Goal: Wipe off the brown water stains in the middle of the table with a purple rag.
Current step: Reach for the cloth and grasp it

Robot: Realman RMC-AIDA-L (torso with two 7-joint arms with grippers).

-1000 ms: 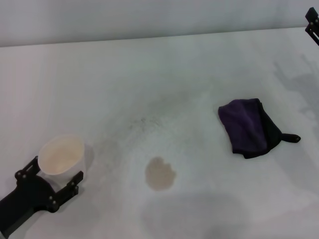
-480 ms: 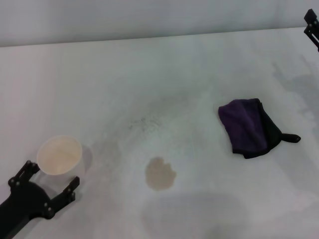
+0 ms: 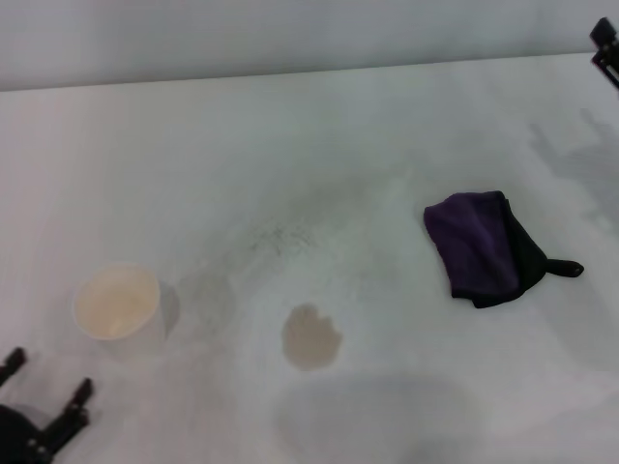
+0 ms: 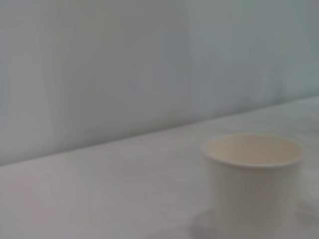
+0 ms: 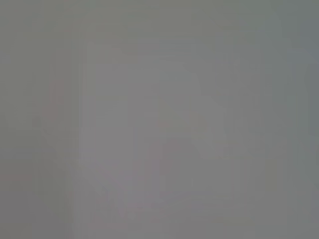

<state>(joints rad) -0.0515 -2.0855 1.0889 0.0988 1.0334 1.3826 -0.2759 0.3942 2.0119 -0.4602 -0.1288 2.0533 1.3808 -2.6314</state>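
My left gripper (image 3: 44, 391) has backed off the cup (image 3: 117, 302) over the last second: a second ago its jaws sat around the cup's base, half a second ago they were just clear of it, and now they are at the near left corner of the head view, spread wide and holding nothing. The cup stands upright where it was released, left of the stain (image 3: 310, 336), and shows at the lower right of the left wrist view. The stain is untouched, a roundish brown blot near the middle of the table (image 3: 319, 135). The rag (image 3: 481, 247) lies crumpled well to the stain's right, its loop pointing right, nothing touching it. Only a sliver of my right gripper (image 3: 605, 44) shows at the far right corner; its fingers are open. I judge wiping has not begun, and the rag must be picked up next.
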